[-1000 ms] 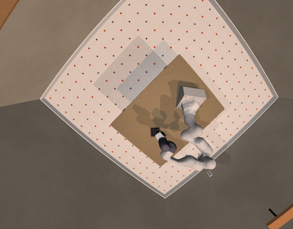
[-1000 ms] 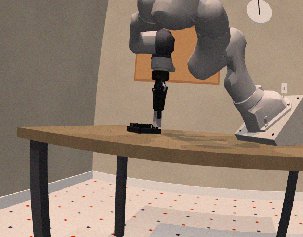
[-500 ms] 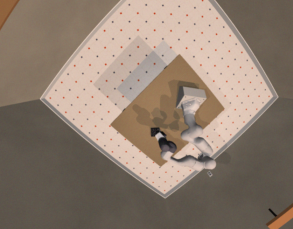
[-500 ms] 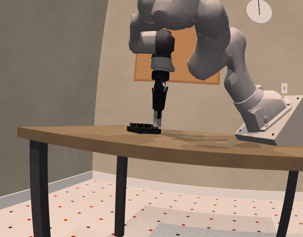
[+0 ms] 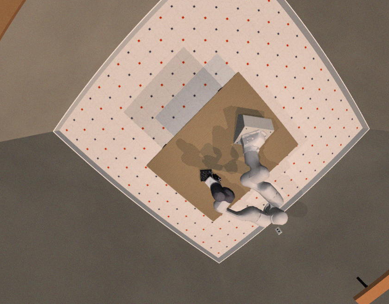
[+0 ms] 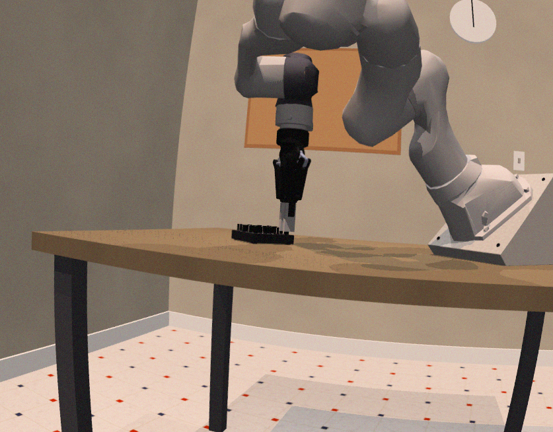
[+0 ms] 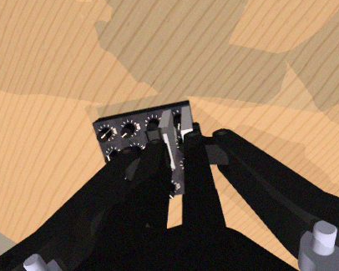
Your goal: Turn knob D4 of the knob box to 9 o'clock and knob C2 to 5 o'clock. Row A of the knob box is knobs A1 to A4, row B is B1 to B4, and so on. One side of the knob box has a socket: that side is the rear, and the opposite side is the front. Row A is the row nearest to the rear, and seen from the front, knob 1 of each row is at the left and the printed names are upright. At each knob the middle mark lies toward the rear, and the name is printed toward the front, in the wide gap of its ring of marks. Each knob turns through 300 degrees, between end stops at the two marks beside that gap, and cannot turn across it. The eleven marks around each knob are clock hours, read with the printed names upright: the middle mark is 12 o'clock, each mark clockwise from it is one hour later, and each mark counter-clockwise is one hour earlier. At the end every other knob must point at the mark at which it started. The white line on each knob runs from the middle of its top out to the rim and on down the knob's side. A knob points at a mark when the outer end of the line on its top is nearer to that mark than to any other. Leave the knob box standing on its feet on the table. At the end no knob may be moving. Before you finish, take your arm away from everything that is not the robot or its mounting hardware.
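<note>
The black knob box (image 5: pixel 201 175) (image 6: pixel 261 238) (image 7: pixel 143 113) stands flat on the table. My gripper (image 6: pixel 287 228) (image 7: pixel 179 121) points down at the box, its pale fingertips close together at the box's upper right corner in the wrist view. It is shut on knob D4 (image 7: pixel 178 122), which shows only partly between the fingertips; its white line seems to run toward the bottom of the wrist view, near 9 o'clock. Knobs A4 (image 7: pixel 105 134), B4 (image 7: pixel 128 130) and C4 (image 7: pixel 154 124) show beside it. Knob C2 is hidden behind the fingers.
The wooden table (image 5: pixel 181 155) (image 6: pixel 132 244) carries the box and the arm's grey base (image 5: pixel 256 123) (image 6: pixel 530 225). The arm arches from the base past the table's edge and back to the box. Other knobs stand close around the fingers.
</note>
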Tool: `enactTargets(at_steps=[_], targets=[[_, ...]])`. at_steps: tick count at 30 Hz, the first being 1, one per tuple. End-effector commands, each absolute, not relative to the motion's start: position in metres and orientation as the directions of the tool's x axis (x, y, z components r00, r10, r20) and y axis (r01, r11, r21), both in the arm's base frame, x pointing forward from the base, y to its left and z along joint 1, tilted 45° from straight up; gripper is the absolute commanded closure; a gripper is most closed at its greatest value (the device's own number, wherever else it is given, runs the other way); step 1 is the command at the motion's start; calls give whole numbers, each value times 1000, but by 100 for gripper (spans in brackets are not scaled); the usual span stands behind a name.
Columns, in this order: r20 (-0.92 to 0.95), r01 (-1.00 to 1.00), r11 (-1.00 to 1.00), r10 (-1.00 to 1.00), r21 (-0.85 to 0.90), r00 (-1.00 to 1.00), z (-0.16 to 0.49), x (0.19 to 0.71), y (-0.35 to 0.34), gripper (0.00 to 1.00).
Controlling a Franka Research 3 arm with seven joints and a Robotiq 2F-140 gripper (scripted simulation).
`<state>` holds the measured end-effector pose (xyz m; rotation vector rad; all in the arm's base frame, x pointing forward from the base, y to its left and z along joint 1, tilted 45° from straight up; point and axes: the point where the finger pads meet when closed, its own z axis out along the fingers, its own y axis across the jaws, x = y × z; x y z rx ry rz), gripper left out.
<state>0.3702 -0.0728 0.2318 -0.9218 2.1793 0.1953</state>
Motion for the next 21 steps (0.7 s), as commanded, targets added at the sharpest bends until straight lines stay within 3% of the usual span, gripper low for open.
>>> enactTargets(at_steps=[1,21], targets=[[-667,-734,633,-660,-245,-347,231,370,-73,95],[-650,-755,590,-699,-287,-299,231,370,-73,95]])
